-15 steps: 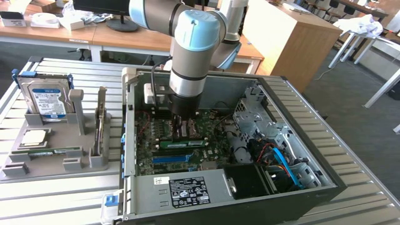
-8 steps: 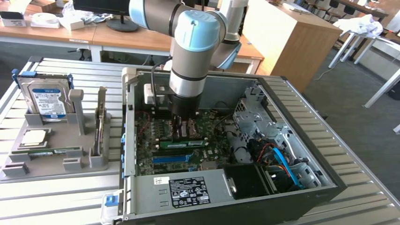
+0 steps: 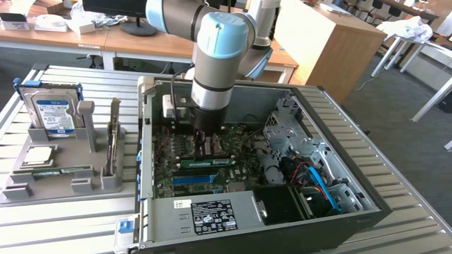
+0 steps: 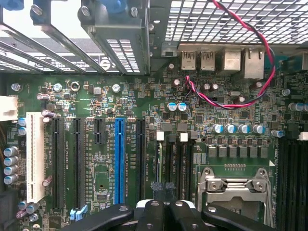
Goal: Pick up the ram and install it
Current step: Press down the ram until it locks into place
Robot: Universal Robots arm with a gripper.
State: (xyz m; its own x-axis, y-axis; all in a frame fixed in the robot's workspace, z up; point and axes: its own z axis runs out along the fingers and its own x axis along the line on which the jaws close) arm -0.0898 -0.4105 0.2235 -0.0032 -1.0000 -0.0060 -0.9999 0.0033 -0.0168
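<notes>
the grey and pale-blue robot arm [image 3: 220, 63] reaches straight down into the open black computer case [image 3: 261, 174] that lies on its side on the slatted metal table [image 3: 395, 174]. its black gripper [image 3: 209, 147] sits low over the green motherboard [image 3: 205, 169], and in the wrist view the gripper [image 4: 163, 188] has its two fingertips [image 4: 157, 186] pressed together, fully closed. near them a thin pale strip, seemingly the top edge of the long green ram stick [image 4: 159, 159], stands in one of the dark memory slots just beside the silver processor socket [image 4: 236, 185]; the fingers hold nothing. in the exterior view a green strip [image 3: 211, 160] lies across the board right under the gripper.

a blue expansion slot [image 4: 119, 161] and a white slot [image 4: 35, 156] run parallel to the memory slots, and a red and black twisted wire [image 4: 255, 57] loops over the board near the rear ports.

outside the case, toward the exterior view's left, a grey parts holder [image 3: 63, 185] on the table carries a silver-and-blue hard drive [image 3: 53, 114] standing upright at its far edge, a square silver processor chip [image 3: 39, 154] lying flat, and another long green memory stick [image 3: 53, 171] lying in a groove near its front edge.
</notes>
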